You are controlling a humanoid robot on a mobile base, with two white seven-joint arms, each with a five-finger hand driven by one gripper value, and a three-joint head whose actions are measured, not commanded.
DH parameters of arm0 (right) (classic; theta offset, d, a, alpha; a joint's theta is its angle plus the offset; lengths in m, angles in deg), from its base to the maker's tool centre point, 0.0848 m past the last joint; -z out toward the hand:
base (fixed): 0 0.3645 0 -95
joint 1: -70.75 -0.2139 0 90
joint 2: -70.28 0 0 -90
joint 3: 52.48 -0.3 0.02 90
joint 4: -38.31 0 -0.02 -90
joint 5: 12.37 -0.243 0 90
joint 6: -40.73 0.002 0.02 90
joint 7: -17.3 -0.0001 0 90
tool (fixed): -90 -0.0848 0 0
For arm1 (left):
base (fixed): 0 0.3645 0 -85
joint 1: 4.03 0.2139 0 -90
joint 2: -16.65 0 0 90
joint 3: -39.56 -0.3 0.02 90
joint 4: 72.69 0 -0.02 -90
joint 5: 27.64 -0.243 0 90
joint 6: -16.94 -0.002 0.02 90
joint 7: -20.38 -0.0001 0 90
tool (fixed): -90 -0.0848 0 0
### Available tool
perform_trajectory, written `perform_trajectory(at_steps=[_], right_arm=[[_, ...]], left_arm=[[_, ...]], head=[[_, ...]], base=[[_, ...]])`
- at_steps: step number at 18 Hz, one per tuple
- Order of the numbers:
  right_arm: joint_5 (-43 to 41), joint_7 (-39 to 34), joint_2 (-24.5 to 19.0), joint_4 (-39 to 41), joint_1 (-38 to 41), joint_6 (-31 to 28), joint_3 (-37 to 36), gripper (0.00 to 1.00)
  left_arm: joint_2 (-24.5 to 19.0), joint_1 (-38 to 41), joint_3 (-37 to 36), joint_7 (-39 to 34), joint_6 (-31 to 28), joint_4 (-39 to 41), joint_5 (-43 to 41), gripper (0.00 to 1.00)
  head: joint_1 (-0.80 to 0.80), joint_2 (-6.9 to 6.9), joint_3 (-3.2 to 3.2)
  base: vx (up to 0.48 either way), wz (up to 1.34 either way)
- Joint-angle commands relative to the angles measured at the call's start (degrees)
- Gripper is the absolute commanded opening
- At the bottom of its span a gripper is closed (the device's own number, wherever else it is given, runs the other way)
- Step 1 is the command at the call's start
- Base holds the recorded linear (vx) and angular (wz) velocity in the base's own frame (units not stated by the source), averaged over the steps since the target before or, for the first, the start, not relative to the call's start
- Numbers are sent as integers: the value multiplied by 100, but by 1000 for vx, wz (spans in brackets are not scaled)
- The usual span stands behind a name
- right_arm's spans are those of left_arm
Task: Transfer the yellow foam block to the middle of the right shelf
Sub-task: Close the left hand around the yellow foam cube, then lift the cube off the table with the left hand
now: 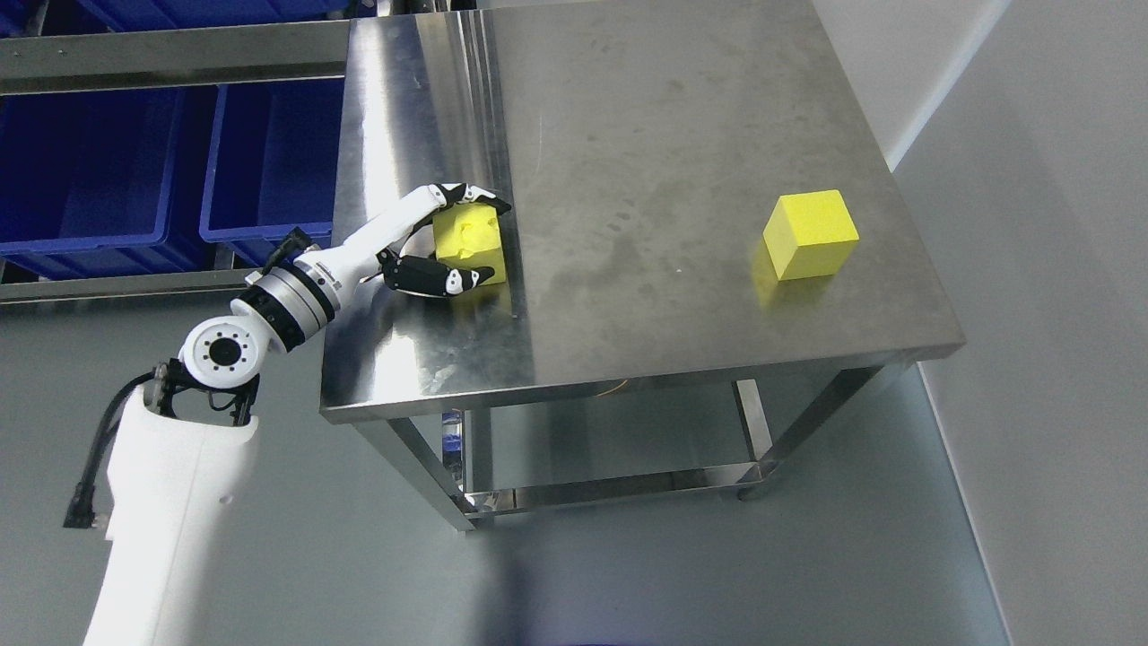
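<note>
Fingers (466, 280) of left hand (439, 238) wrapped around yellow foam block (469, 242), table (628, 135) left side; second block (810, 233) far right.

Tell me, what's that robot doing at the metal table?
The robot's left hand is wrapped around a yellow foam block near the left side of the steel table, fingers above and below it. The block looks to be resting on the tabletop. A second yellow block sits untouched near the table's right edge. Blue bins stand on a rack to the left. The right arm is out of view.
</note>
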Motion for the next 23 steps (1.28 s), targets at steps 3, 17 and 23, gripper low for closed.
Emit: perform_trajectory(at_steps=[3, 17, 23], right_arm=[[9, 0, 100, 100, 70, -4, 1, 100], [9, 0, 100, 100, 70, -4, 1, 100], [9, 0, 100, 100, 70, -4, 1, 100]], left_arm=[[-95, -213, -497, -412, -37, -276, -89, 7], [1203, 629, 2465, -2338, 1536, -91, 2081, 0], [1203, 1368, 2475, -3120, 1211, -135, 2909, 0]], head=[[0, 0, 0], [0, 0, 0], [0, 0, 0]], base=[[0, 0], [-5, 51], [7, 628]])
